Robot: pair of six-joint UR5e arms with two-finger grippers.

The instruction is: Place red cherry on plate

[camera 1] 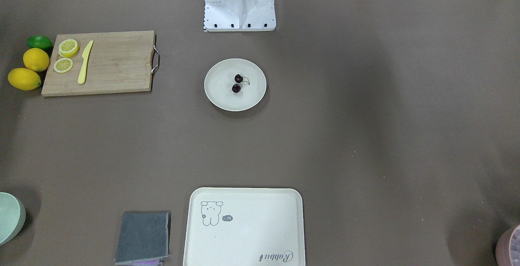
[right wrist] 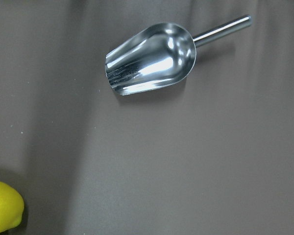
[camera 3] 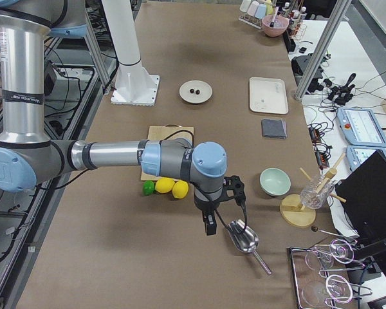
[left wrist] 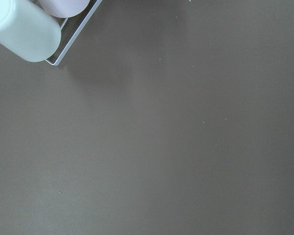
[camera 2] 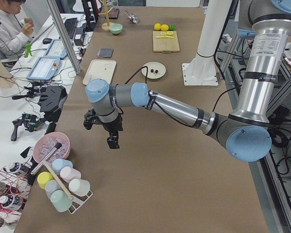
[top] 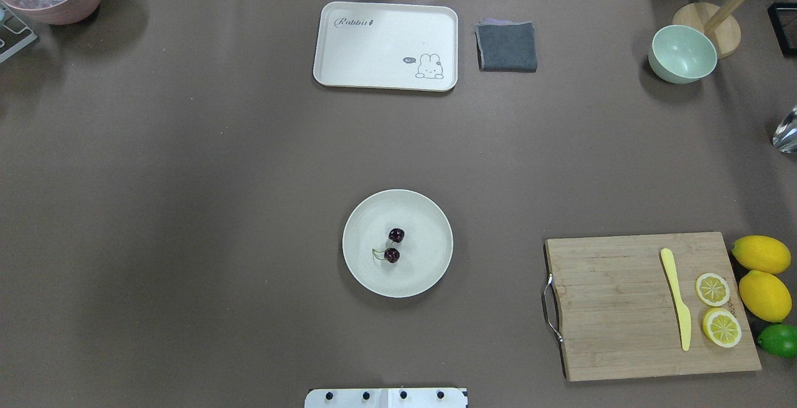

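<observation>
Resting inside the plate [top: 424,220], near its centre: the red cherry [top: 396,235], 2 dark glossy fruits joined by thin pale stems. Hanging well apart from the plate, past opposite sides of it: left gripper [camera 2: 112,144] and right gripper [camera 3: 211,226]. Cannot tell whether either's jaws are released or clenched.

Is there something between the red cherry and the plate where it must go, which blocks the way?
Nothing visible stands in the way. The red cherry already lies inside the plate, near its middle, and no other thing is on the plate.
</observation>
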